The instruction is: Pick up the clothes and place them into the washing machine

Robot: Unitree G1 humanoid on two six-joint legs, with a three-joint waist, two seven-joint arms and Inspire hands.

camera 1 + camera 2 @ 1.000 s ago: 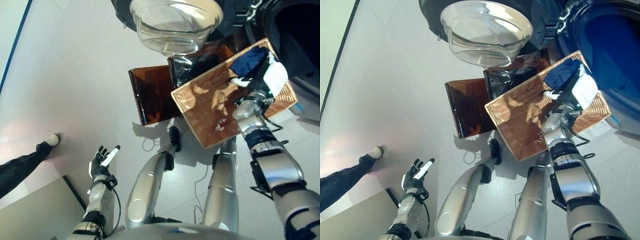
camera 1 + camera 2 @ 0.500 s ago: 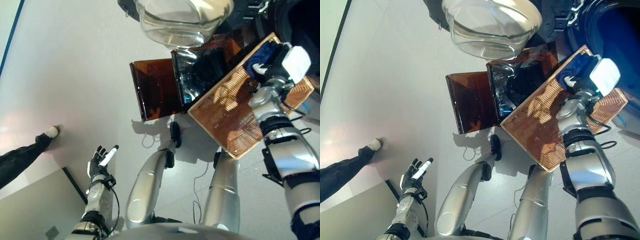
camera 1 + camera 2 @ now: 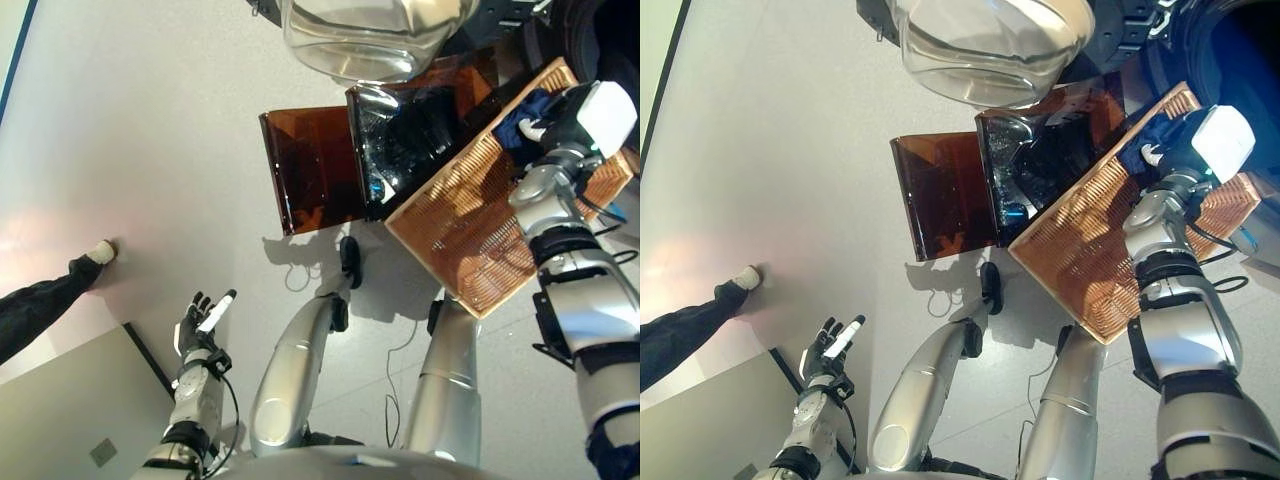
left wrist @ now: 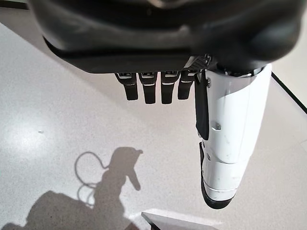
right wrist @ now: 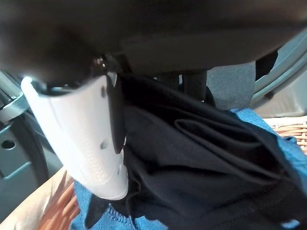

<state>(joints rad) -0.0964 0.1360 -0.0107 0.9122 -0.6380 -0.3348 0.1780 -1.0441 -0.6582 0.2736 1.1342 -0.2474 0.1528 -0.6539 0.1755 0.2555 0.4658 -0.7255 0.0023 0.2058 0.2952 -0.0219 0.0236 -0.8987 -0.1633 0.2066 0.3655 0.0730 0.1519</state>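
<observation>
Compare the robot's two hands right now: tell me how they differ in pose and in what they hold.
The left hand is held up over bare floor with straight fingers, holding nothing. The right hand is lower, over the wicker basket near the washing machine opening, its thumb and fingers closed on the dark clothes. The left hand is far from any laundry; the right is in contact with it. Both are dark hands with a white thumb cover.

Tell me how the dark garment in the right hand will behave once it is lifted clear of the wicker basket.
Probably floppy: the dark garment already folds and bunches against the right hand, so loose ends would likely hang and could snag the wicker basket. It looks like thin cloth, so likely light. A fold might slip out unless the grasp is kept.
</observation>
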